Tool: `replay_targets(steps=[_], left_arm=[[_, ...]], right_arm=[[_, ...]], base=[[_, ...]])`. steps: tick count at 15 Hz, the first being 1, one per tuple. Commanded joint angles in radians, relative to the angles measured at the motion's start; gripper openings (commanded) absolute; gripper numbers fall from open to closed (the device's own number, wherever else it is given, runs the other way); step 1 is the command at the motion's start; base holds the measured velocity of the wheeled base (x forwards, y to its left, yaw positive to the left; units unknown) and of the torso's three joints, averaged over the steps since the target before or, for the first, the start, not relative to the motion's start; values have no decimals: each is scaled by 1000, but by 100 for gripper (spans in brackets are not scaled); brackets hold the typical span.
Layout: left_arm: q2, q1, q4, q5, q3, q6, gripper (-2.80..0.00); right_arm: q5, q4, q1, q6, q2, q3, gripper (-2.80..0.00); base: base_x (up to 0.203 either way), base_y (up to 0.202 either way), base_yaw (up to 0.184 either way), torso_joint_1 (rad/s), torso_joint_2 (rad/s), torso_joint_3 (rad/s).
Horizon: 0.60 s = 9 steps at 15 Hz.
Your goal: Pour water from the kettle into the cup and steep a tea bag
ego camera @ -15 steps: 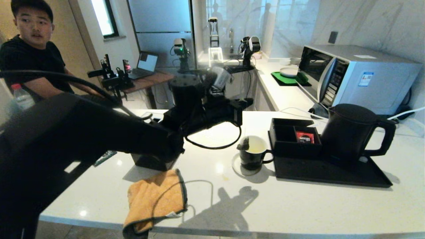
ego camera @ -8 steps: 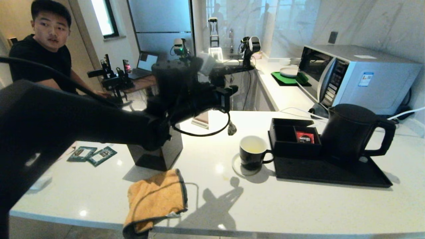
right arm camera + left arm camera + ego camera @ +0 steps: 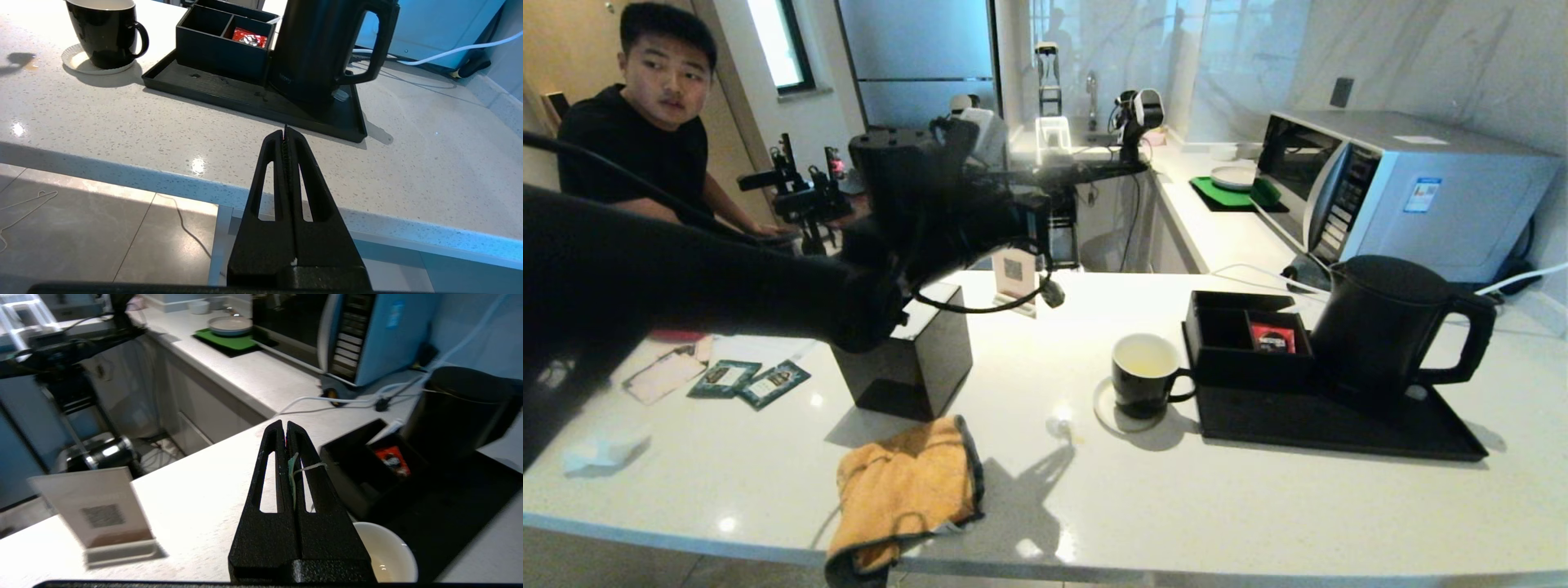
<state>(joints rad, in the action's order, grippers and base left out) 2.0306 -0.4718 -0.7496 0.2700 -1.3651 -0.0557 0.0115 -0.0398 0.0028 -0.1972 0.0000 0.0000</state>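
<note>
My left gripper [image 3: 1042,245] hangs above the counter, left of and behind the cup [image 3: 1147,374], and is shut [image 3: 284,425] on the tea bag's green tag and string [image 3: 291,473]. The small grey-green tea bag [image 3: 1052,291] dangles under it, clear of the cup. The black cup is white inside [image 3: 385,551], holds pale liquid and stands on a white coaster. The tall black kettle [image 3: 1387,328] stands on the black tray [image 3: 1339,425], right of the cup. My right gripper [image 3: 285,132] is shut on nothing, low at the counter's front edge, facing the kettle [image 3: 322,45].
A black compartment box with a red sachet [image 3: 1272,336] sits on the tray. A black box [image 3: 907,353], an orange cloth [image 3: 907,482], two green packets [image 3: 748,380] and a QR sign [image 3: 1015,282] lie to the left. A microwave [image 3: 1405,188] stands behind; a person [image 3: 654,106] sits far left.
The tea bag was at the cup's rim a second ago. My left gripper has lifted it out and carried it left and back, away from the cup. The right arm has not moved.
</note>
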Motion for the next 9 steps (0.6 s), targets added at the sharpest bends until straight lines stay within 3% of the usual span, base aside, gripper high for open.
replay_targets(steps=[1, 9], left_arm=[[-10, 15, -2, 2, 1, -1, -280], [-32, 18, 19, 0, 3, -1, -280]], right_arm=[[-1, 0, 0, -2, 0, 0, -280], [1, 0, 0, -1, 0, 0, -280]], base=[[0, 0, 0, 0, 0, 0], [0, 0, 0, 0, 0, 0]])
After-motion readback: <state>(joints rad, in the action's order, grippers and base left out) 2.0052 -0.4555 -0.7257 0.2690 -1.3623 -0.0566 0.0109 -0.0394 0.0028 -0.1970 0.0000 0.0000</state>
